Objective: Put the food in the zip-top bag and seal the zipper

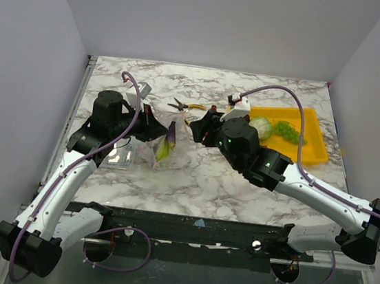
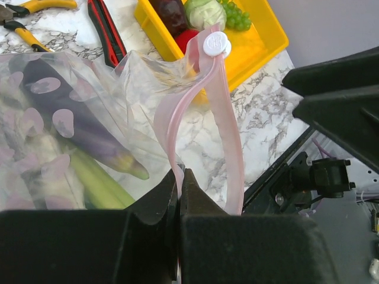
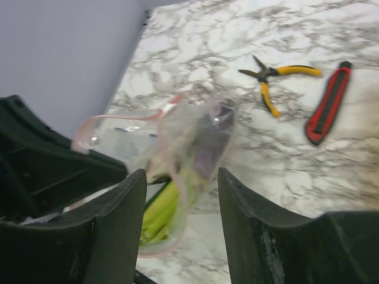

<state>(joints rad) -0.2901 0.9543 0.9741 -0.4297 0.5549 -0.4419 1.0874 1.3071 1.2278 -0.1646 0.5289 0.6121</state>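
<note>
- From above, we see the left jaws clamped on the mouth of the zip-top bag (image 1: 174,155), which hangs just to their right. The right jaws stand parted on the bag's other side, holding nothing.
- At the left wrist, our jaws are pinched tight on the pink zipper (image 2: 232,154). The eggplant (image 2: 71,115) lies inside the bag to their left, and the yellow tray (image 2: 266,35) is beyond.
- At the right wrist, the jaws gape, empty. The bag shows just ahead between them, with the pliers (image 3: 266,76) and utility knife (image 3: 327,103) farther right.
</note>
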